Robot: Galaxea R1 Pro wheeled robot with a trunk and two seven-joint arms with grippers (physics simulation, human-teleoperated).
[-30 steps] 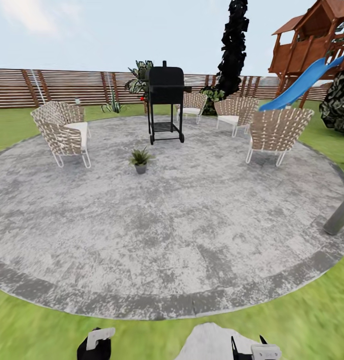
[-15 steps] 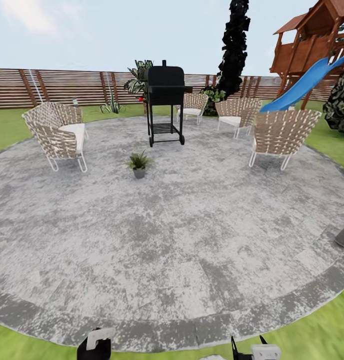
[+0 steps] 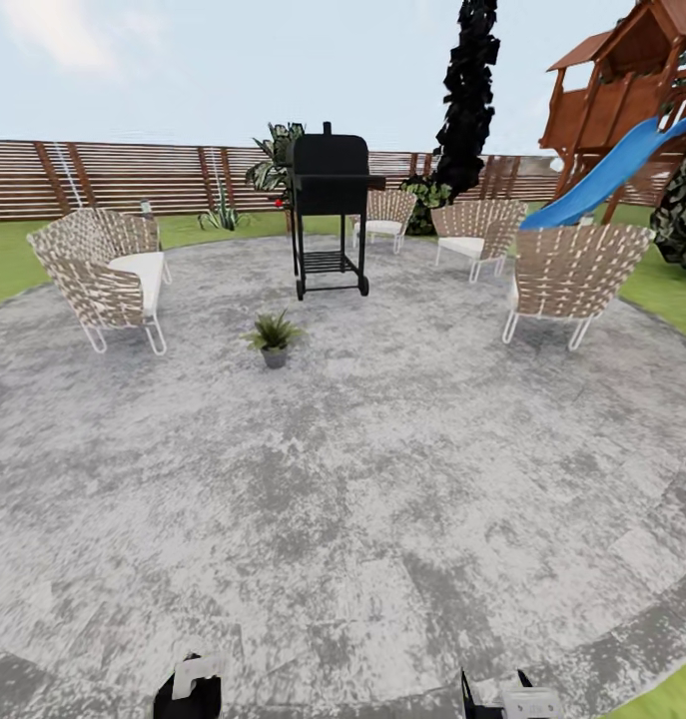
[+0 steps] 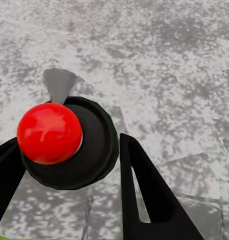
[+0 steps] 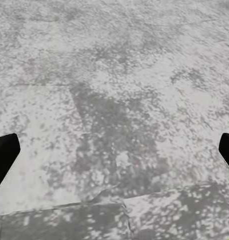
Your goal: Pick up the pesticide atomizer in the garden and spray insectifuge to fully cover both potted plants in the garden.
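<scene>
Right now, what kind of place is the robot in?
Looks like a simulated backyard garden: a round grey stone patio with woven chairs around a black grill, ringed by lawn, with a slatted wooden fence behind.

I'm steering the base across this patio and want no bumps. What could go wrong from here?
The small green potted plant in a grey pot stands low and alone on the round grey stone patio, easily clipped. The black wheeled barbecue grill and the woven wicker chairs narrow the way ahead, so turning could catch one.
</scene>
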